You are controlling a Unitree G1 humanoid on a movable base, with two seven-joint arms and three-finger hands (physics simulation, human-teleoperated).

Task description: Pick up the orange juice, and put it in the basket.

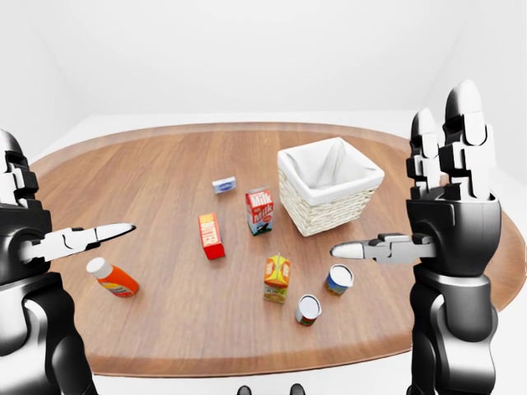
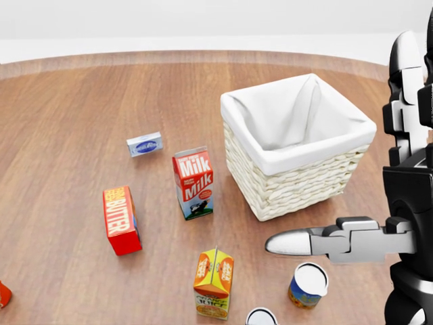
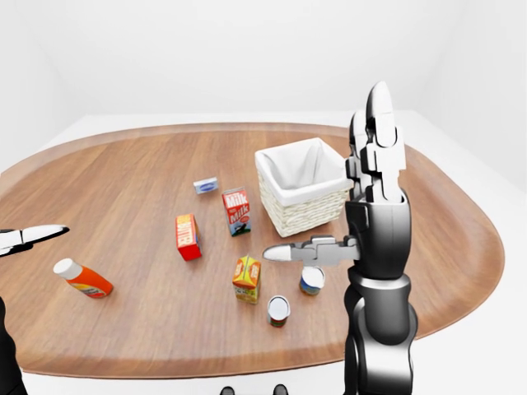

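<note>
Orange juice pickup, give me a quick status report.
Both hands open, left hand and right hand raised, holding nothing. Orange juice carton upright on table, untouched. Two cans stand close beside it.

Head view looks down nearer; both eye views share the table (image 1: 165,173).

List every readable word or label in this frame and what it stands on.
"Milk", printed twice: milk carton.
"BUTTER": red butter box.
"ORANGE": orange juice carton, on its slanted top; lower print cut off.
Small blue box, blue can, ketchup bottle: unreadable.
</note>
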